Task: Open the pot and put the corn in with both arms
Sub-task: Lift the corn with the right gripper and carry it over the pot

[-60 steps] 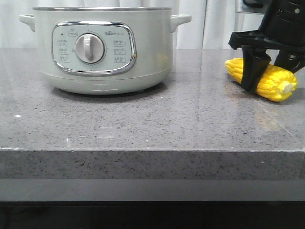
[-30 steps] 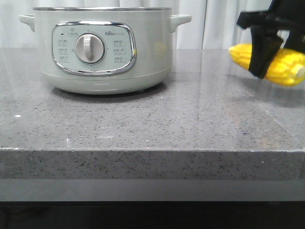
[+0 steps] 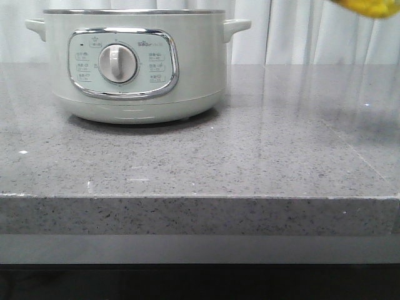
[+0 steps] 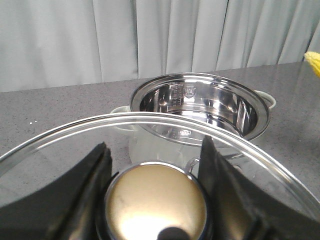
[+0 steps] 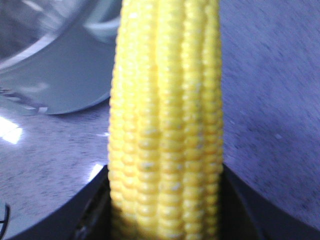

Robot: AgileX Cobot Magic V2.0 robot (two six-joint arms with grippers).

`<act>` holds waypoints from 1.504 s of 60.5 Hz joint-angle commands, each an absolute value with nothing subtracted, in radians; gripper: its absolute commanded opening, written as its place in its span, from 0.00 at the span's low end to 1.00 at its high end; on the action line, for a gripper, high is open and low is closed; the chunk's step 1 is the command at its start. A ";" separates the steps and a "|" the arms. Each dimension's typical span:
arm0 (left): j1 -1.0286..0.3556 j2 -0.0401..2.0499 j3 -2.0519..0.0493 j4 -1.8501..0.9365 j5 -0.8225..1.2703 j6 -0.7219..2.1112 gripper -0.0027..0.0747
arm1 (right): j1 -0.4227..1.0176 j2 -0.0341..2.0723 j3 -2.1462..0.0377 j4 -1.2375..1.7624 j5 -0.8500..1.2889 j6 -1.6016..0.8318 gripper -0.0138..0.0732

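Pot (image 3: pixel 134 69) sits on the grey stone counter (image 3: pixel 250 156), lid off, steel inner bowl (image 4: pixel 200 107) open and bare. Left gripper (image 4: pixel 155 200) clamped on the gold knob (image 4: pixel 155 202) of the glass lid (image 4: pixel 60 137), held apart from the pot. Right gripper (image 5: pixel 165 200) closed around the corn (image 5: pixel 167 115), held up off the counter; only a yellow sliver (image 3: pixel 369 6) shows at the front view's upper right edge.

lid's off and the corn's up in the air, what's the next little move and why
Probably carry the corn sideways toward the pot until it hangs over the opening. The right gripper is shut on the cob, lifted near the front view's upper right corner, off to the pot's side. The left gripper holds the lid by its knob, leaving the steel bowl open.
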State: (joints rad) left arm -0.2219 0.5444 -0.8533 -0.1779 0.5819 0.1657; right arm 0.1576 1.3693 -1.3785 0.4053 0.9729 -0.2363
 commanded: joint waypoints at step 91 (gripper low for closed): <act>-0.219 0.543 -0.891 -0.196 0.436 0.161 0.21 | 0.468 1.808 -1.879 0.612 0.551 -0.357 0.54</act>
State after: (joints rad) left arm -0.2219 0.5444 -0.8529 -0.1779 0.5819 0.1642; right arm 0.4699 1.8441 -1.8436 0.5755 0.6192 -0.3441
